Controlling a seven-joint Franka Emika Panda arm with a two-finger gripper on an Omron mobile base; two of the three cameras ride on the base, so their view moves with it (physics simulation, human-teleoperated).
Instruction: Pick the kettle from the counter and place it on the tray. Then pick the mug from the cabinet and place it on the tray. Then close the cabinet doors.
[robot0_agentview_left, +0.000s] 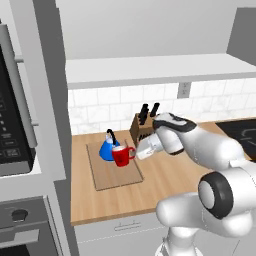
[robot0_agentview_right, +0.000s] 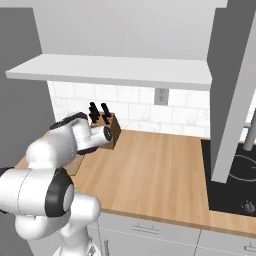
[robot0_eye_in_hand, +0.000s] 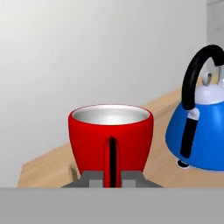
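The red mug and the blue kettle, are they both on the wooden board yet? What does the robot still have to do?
The kettle already sits on the tray. The mug is over the tray beside it, its handle between the gripper fingers, so it is in hand; whether it has touched down is not clear. Left: let go of the mug, then shut the cabinet doors.

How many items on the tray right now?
2. The kettle sits at the far side of the tray; the mug is just in front of it, its handle between the pincer fingers. Whether the mug touches the board, can't tell.
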